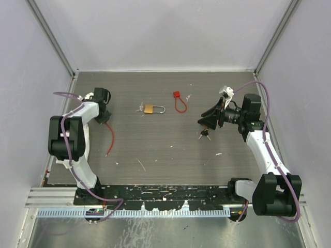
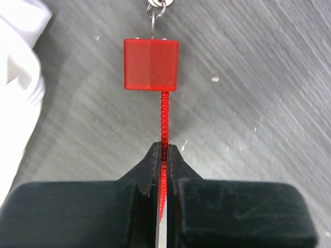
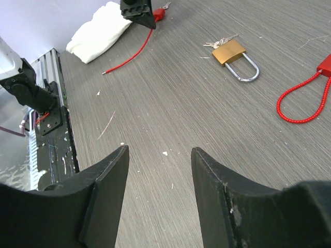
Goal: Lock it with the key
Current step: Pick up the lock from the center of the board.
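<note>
Grey wood-grain table [image 1: 170, 150] with two arms bolted at its near edge.

Left arm [image 1: 64, 137] reaches over a crumpled white cloth [image 3: 101, 31] at the table's left side. Right arm [image 1: 264, 150] reaches inward from the right.

Left pincer [image 2: 164, 150]: fingers pressed together, clamped on the ribbed red cable [image 2: 164, 116] just below its red lock block [image 2: 151, 64]. A small metal ring shows at the block's far end. The cable's free end trails on the table toward the near edge.

Right pincer [image 3: 160, 160]: fingers apart, nothing between them, held above bare table.

Second red cable lock [image 1: 179, 102], closed into a loop, lies at centre-rear. A brass padlock [image 1: 150, 108] lies flat between the two pincers, left of the looped lock, with small silver keys [image 3: 220, 41] at its body.

The key [image 1: 204, 135], a tiny dark-headed bunch, lies on the table just beside the right pincer on its near side, not gripped, and well apart from the padlock.
</note>
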Controlling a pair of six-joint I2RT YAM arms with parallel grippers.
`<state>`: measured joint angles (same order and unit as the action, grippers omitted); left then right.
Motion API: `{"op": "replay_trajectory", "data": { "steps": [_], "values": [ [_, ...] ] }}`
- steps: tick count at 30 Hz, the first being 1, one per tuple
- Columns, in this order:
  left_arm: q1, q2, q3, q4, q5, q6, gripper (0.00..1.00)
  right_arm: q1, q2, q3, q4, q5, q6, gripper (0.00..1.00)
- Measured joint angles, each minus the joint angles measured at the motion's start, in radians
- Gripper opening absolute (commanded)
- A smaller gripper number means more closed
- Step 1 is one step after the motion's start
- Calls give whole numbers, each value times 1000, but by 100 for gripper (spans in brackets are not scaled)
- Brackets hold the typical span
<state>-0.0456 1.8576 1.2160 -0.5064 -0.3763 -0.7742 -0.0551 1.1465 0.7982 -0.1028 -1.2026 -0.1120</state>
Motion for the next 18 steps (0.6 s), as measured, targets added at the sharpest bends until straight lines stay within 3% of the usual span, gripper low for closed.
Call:
{"op": "replay_trajectory", "data": {
  "steps": [7,18],
  "values": [
    [-39,-298,-226,116,40,11,0,1,0,0,-1,0,0,56],
    [-235,-829,-552,328,118,64,0,1,0,0,-2,-1,0,57]
  ]
}}
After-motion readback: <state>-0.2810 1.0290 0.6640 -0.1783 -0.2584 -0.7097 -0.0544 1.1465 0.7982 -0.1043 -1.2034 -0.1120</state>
